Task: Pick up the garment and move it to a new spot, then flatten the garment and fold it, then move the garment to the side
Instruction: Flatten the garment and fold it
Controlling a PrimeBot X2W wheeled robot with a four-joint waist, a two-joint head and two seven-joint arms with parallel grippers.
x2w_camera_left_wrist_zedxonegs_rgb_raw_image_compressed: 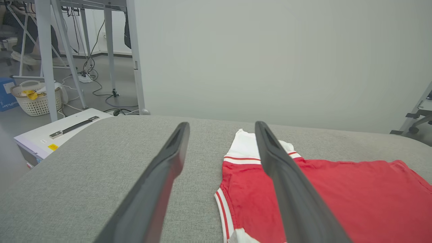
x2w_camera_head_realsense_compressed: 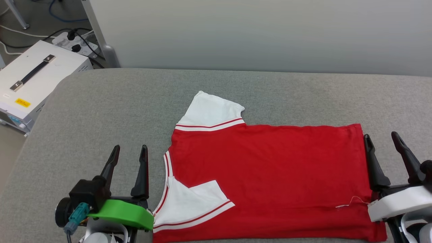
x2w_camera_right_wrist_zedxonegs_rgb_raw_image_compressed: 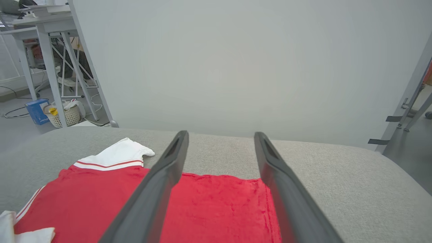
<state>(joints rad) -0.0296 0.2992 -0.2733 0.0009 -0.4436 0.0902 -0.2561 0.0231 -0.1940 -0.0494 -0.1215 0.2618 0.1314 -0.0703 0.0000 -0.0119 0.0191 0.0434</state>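
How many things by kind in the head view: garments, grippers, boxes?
Red jersey T-shirt with white striped sleeves: 1
Dark two-finger grippers: 2 (left gripper, right gripper, both open)
White box with black handle: 1
Total: 4

Left gripper (x2w_camera_left_wrist_zedxonegs_rgb_raw_image_compressed: 221, 124): dark fingers (x2w_camera_left_wrist_zedxonegs_rgb_raw_image_compressed: 158, 182) stand well apart above the grey padded surface (x2w_camera_left_wrist_zedxonegs_rgb_raw_image_compressed: 84, 175). The garment (x2w_camera_left_wrist_zedxonegs_rgb_raw_image_compressed: 337, 195) lies flat to the right, red body with a white sleeve (x2w_camera_left_wrist_zedxonegs_rgb_raw_image_compressed: 244, 148) (red-striped trim) pointing away. The right-hand finger crosses it in view; it does not touch the garment. Beyond the surface's left edge: white case (x2w_camera_left_wrist_zedxonegs_rgb_raw_image_compressed: 40, 140) with dark handle, white basket (x2w_camera_left_wrist_zedxonegs_rgb_raw_image_compressed: 35, 104), metal table legs (x2w_camera_left_wrist_zedxonegs_rgb_raw_image_compressed: 45, 60).
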